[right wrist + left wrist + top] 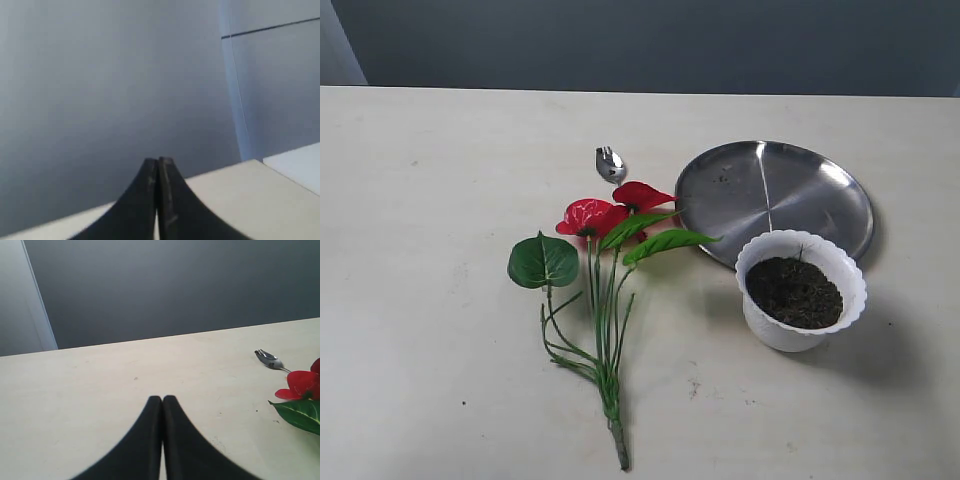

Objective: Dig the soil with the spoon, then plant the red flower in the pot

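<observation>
Over on the left, the left gripper (pixel 162 399) sits with fingers pressed together, holding nothing, above bare table (pixel 430 200). Moving right, the red flower (pixel 595 255) lies flat, stems trailing toward the near edge, blooms pointing far. Just beyond the blooms rests the spoon (pixel 610 163), its handle tucked under them. Next, the steel plate (pixel 775 200) lies flat, and in front of it, overlapping its near rim, stands the pot (pixel 801 290), upright, with the soil (pixel 794 292) inside. The right gripper (pixel 158 162) is pinched closed too, empty, aimed at the wall.
</observation>
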